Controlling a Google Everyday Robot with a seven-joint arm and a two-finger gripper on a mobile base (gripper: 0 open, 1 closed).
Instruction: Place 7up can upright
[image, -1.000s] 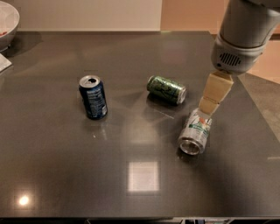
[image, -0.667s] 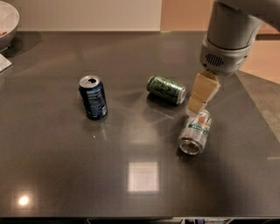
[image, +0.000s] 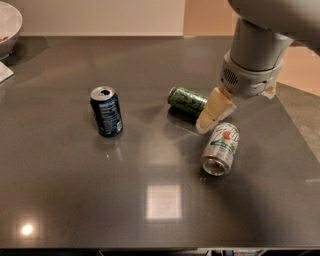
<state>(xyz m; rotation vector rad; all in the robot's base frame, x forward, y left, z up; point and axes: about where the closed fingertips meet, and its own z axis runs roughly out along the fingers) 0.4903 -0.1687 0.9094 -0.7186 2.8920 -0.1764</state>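
While gripper (image: 212, 118) hovers beside lying 7up can (image: 221, 146), dark table (image: 70, 195) shows glare (image: 163, 201).

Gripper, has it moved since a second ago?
Yes. The gripper has shifted left, from over the 7up can's far end toward the lying dark green can.

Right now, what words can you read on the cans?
7up can: green lettering and a red spot, too blurred to read.
Dark blue can: pale print, too blurred.
Dark green can: unreadable.
Gripper, at the 7up can's far end: no text.
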